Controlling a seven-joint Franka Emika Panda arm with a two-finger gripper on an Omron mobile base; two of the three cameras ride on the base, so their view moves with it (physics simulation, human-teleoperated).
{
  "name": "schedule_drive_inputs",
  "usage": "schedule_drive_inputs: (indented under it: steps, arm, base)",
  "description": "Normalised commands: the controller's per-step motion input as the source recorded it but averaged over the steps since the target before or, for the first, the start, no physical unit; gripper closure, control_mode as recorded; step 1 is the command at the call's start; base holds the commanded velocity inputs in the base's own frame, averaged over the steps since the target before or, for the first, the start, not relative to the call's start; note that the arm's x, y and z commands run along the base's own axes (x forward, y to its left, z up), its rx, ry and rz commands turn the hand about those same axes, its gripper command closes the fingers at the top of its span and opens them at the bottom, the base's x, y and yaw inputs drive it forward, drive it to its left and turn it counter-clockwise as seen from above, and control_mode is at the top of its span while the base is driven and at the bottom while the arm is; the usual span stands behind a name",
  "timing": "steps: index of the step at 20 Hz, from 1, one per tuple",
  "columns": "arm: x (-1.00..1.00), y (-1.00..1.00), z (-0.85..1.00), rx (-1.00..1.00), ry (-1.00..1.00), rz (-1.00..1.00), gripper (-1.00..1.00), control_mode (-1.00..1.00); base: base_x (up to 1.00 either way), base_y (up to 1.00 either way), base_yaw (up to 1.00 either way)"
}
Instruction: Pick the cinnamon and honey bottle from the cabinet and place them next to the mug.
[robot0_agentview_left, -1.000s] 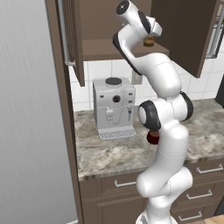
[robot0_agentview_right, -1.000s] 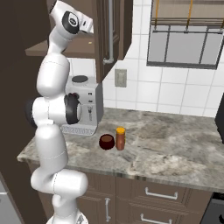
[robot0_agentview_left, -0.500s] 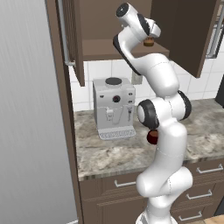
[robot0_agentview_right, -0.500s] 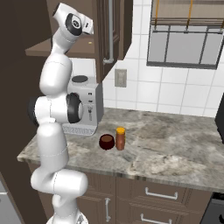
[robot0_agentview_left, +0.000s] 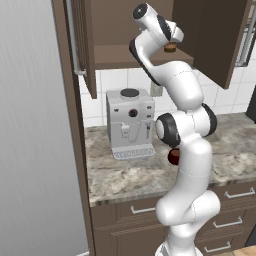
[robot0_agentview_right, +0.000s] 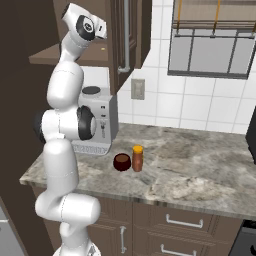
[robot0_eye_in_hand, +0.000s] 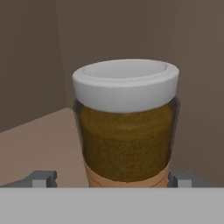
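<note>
The cinnamon (robot0_eye_in_hand: 126, 127), a jar of brown powder with a pale lid and a tan label, stands upright on the cabinet shelf (robot0_eye_in_hand: 39, 140). It sits right in front of my gripper (robot0_eye_in_hand: 113, 179), between the two fingertips (robot0_eye_in_hand: 43, 178), whose jaws are wide open and not touching it. In the left base view the cinnamon (robot0_agentview_left: 170, 47) shows at the shelf's edge, just past my hand, inside the dark brown cabinet (robot0_agentview_left: 125, 56). The orange honey bottle (robot0_agentview_right: 137, 158) stands on the counter beside the dark red mug (robot0_agentview_right: 122, 162). The arm partly hides the mug (robot0_agentview_left: 173, 156) in the left base view.
A grey coffee machine (robot0_agentview_left: 129, 122) stands on the stone counter (robot0_agentview_right: 200, 165) under the cabinet. Open cabinet doors (robot0_agentview_left: 220, 40) hang to either side of my hand. A tall grey fridge (robot0_agentview_left: 35, 140) stands on the left, and drawers (robot0_agentview_right: 180, 220) run below the counter.
My hand has crept slightly further in toward the cinnamon jar. The jaws have stayed wide open, and nothing on the counter has moved.
</note>
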Motion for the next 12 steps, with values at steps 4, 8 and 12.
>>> schedule_drive_inputs:
  steps: [4, 8, 12]
  arm:
    - [0.0, -0.04, 0.0, 0.0, 0.0, 0.0, -1.0, -1.0]
    - [0.0, 0.0, 0.0, 0.0, 0.0, 0.0, -1.0, -1.0]
    - [0.0, -0.01, -0.02, 0.0, 0.0, 0.0, -1.0, -1.0]
  base:
    - [0.0, 0.0, 0.0]
    - [0.0, 0.0, 0.0]
    - [0.0, 0.0, 0.0]
